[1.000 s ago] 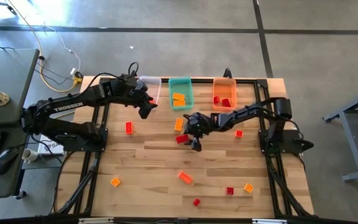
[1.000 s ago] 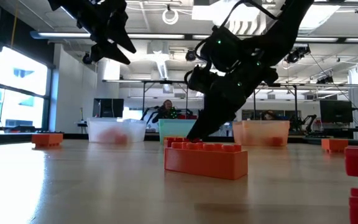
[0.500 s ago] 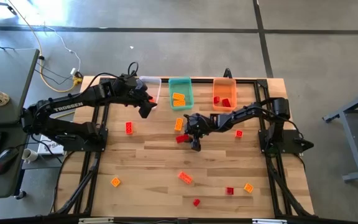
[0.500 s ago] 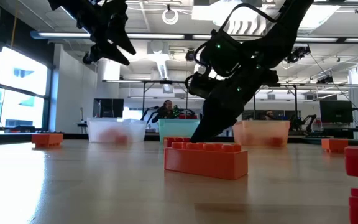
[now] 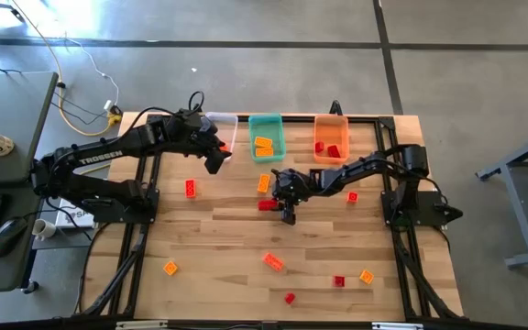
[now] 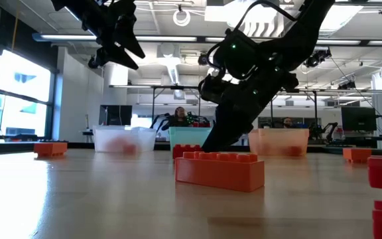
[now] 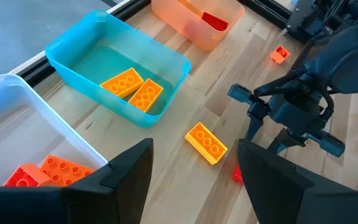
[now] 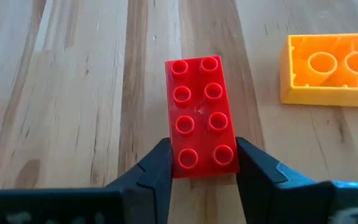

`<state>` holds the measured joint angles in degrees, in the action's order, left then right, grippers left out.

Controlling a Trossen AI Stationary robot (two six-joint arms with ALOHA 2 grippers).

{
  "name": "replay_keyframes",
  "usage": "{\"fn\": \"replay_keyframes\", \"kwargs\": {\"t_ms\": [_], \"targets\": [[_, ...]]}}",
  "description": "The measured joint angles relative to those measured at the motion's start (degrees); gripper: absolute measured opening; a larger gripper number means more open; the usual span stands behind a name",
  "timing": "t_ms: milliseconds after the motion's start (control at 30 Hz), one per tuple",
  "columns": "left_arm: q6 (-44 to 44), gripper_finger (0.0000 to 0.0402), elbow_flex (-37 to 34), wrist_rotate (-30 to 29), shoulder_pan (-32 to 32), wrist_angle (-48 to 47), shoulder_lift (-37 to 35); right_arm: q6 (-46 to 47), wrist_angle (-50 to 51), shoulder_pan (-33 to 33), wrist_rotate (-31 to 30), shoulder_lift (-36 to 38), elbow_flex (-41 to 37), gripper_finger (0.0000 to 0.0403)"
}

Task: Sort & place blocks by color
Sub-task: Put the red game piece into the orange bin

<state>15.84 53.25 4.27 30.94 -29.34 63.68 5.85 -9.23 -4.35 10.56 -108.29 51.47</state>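
Observation:
A red oblong block lies studs up on the table's middle, with my right gripper low over it and shut on it. A yellow-orange block lies just beyond it. My left gripper hangs open and empty in the air near the clear bin, high in the low view. The clear bin holds orange-red blocks, the teal bin two yellow-orange ones, the orange bin red ones. My right gripper pinches the red block's two long sides between its two fingers, near one end of the block. The fingers come slanting down from the table's right and lie across the block. The block sits flat on the table, studs up.
Loose blocks lie about: a red one at left, an orange one near left, an orange-red one centre front, red ones, a yellow one and a red one at right. People sit beyond the table.
My right gripper has stayed low over the red block. In the low view more of the block's side shows now than a second ago, so it has shifted a little on the table.

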Motion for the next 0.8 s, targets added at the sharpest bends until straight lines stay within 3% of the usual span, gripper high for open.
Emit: {"fn": "replay_keyframes", "kwargs": {"t_ms": [433,800], "targets": [[-1.52,0.0218,0.00,-3.99,0.04,-4.64,0.02,9.16,3.58,5.33,-7.60,3.85,-0.18,0.0116],[-3.02,0.0218,0.00,-4.09,0.04,-7.82,0.02,17.52,11.65,6.01,-23.92,13.73,-0.16,0.0116]]}}
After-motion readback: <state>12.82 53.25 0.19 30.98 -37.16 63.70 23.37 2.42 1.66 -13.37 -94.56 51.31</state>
